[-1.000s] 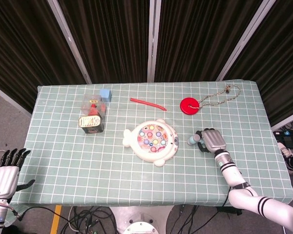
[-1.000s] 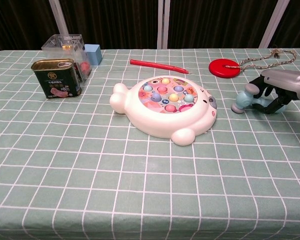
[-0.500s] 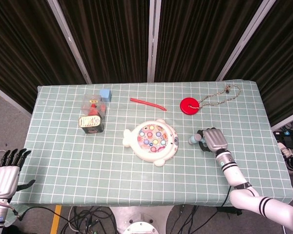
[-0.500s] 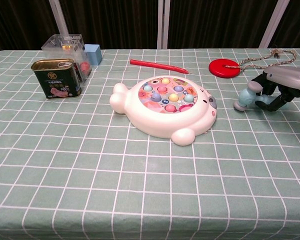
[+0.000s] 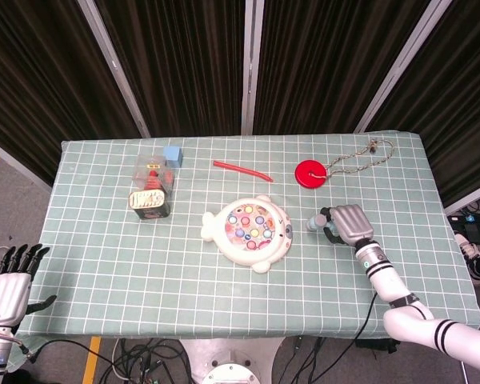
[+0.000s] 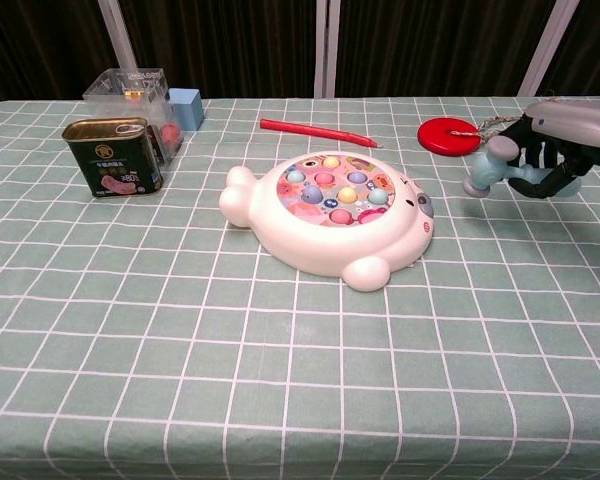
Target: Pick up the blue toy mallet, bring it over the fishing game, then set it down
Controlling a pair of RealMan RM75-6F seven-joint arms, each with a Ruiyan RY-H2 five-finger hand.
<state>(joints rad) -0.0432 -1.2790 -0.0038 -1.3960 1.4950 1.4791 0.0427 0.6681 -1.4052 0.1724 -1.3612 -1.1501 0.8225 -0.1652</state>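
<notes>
Right hand [image 6: 570,140]: fingers wrapped around the mallet [image 6: 488,168] handle, holding it clear of the tablecloth [image 6: 280,380].
Mallet: head points toward the fishing game [image 6: 330,215], just to that toy's right, not over it.
Left hand [image 5: 8,288]: off the table's left edge, holding nothing, fingers straight and slightly spread.
Other items: tin can [image 6: 112,155], red disc [image 6: 448,134], red stick [image 6: 315,129].

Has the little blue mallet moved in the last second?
Yes. The right hand has raised the blue toy mallet: in the chest view its head now sits level with the red disc, higher than before.
</notes>
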